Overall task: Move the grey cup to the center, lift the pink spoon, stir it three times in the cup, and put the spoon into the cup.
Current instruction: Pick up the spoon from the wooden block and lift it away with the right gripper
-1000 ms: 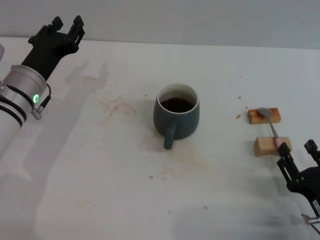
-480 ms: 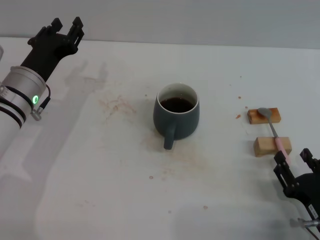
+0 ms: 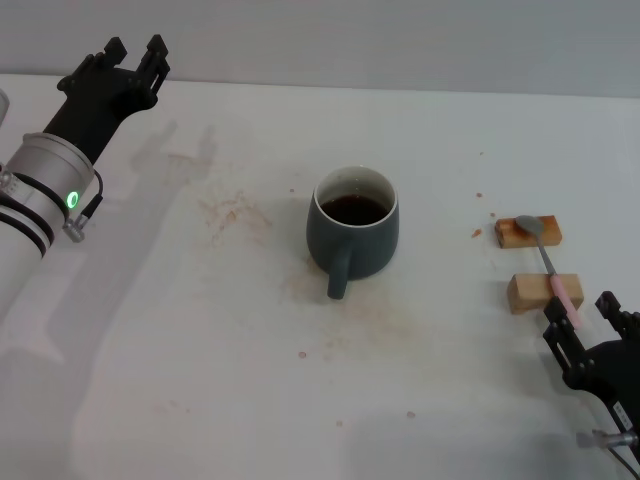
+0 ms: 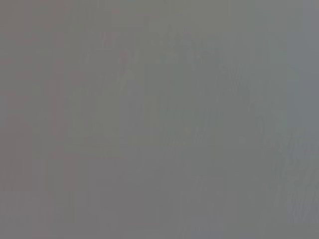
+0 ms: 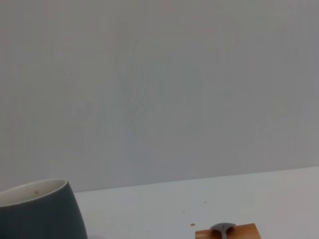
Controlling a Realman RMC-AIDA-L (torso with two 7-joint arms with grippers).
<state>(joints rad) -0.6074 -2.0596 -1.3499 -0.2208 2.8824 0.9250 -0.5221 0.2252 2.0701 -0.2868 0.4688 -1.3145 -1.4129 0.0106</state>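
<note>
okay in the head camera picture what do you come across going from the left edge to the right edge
Left pincer raised at the far left → grey cup near the middle → two wooden blocks with the pink spoon lying across them → right pincer, open, at the right edge just near of the spoon's handle.

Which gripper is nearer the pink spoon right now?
The right. The right gripper sits just at the pink spoon's handle end, jaws open. The left gripper is at the table's far left corner, well beyond the grey cup.
</note>
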